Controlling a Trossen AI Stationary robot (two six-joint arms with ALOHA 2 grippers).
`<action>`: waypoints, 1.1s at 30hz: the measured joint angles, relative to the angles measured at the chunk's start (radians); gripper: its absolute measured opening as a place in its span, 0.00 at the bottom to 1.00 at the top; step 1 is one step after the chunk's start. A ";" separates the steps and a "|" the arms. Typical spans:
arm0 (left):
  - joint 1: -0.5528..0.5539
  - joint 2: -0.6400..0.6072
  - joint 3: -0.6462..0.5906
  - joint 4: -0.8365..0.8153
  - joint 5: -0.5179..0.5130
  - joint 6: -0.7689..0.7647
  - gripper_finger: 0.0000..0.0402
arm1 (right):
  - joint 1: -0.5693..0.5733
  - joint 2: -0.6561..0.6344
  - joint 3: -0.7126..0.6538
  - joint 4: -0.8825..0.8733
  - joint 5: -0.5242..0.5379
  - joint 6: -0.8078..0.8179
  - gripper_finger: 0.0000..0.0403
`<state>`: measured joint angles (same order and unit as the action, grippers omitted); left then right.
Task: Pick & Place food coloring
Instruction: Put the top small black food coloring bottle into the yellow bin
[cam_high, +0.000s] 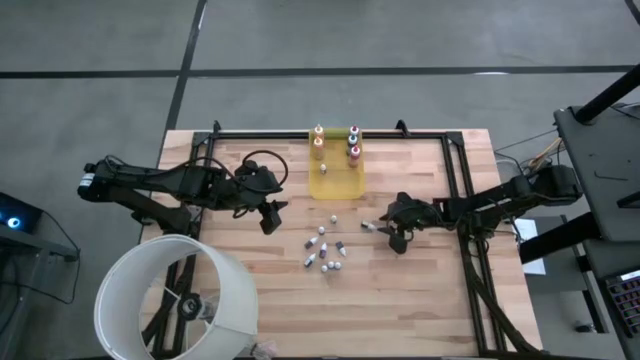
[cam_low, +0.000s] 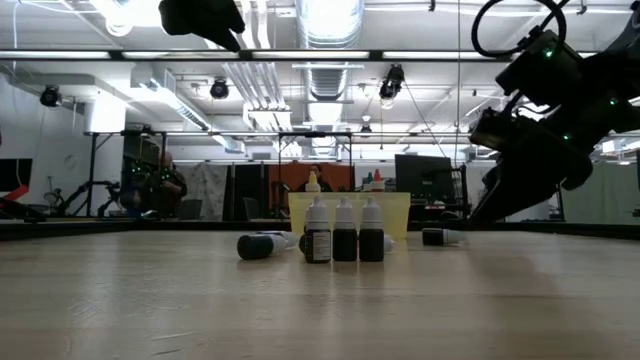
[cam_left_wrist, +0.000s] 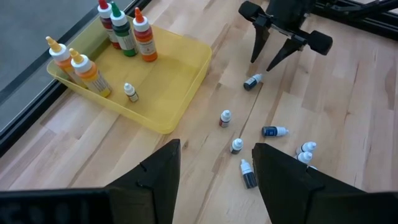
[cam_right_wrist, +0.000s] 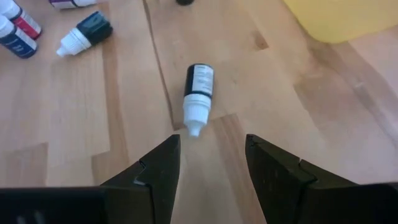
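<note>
Bottle (cam_right_wrist: 198, 93) lies flat on table (cam_right_wrist: 74, 124), white cap toward my right gripper (cam_right_wrist: 208, 168), long axis pointing between spread, empty fingers; left gripper (cam_left_wrist: 214, 180) likewise released.

Loose bottles (cam_high: 325, 252) lie before the tray (cam_high: 335, 182); perhaps six stand inside it.

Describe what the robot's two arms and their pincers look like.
Both arms are black and jointed, with black cables looping along them. The left pincer and right pincer each have two dark, wedge-shaped fingers. Small green lights glow on one arm in the low view.
</note>
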<state>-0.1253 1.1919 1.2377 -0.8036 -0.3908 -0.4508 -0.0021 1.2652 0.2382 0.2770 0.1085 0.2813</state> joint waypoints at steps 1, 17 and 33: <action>0.000 0.000 0.000 0.000 0.000 -0.002 0.43 | 0.000 0.000 0.000 0.003 0.000 -0.008 0.42; 0.000 0.000 0.000 0.000 0.000 -0.020 0.43 | 0.039 0.165 0.022 0.124 0.007 -0.056 0.42; 0.000 0.000 0.000 0.000 0.000 -0.025 0.43 | 0.040 0.273 0.097 0.131 0.049 -0.049 0.40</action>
<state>-0.1252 1.1919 1.2377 -0.8037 -0.3912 -0.4759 0.0376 1.5382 0.3356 0.4076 0.1575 0.2321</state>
